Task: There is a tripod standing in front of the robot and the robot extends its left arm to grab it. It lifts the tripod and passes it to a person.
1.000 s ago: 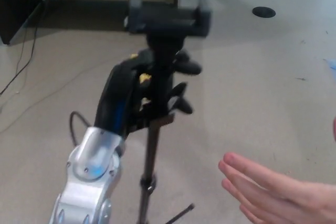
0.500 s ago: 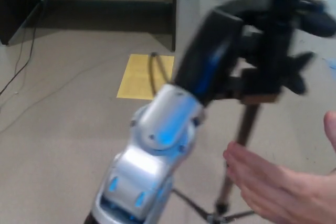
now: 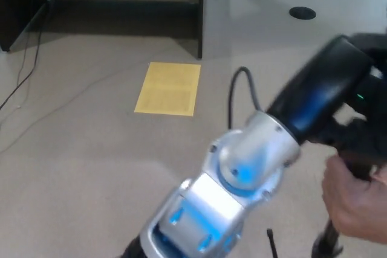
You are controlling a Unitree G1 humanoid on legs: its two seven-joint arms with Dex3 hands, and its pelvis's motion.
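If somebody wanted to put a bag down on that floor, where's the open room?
Bare floor spreads at picture left, bordered by the yellow sheet, the cables and the robot's arm. The right edge is crowded: left hand, tripod and the person's hand.

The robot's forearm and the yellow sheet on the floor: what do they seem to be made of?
The forearm looks like silver metal or metallic-painted plastic with a glossy finish: it carries soft highlights and bluish reflections. The black cover above it looks like smooth, glossy plastic. The yellow sheet looks like matte paper or thin card: it lies flat, without shine. Blur leaves this uncertain.
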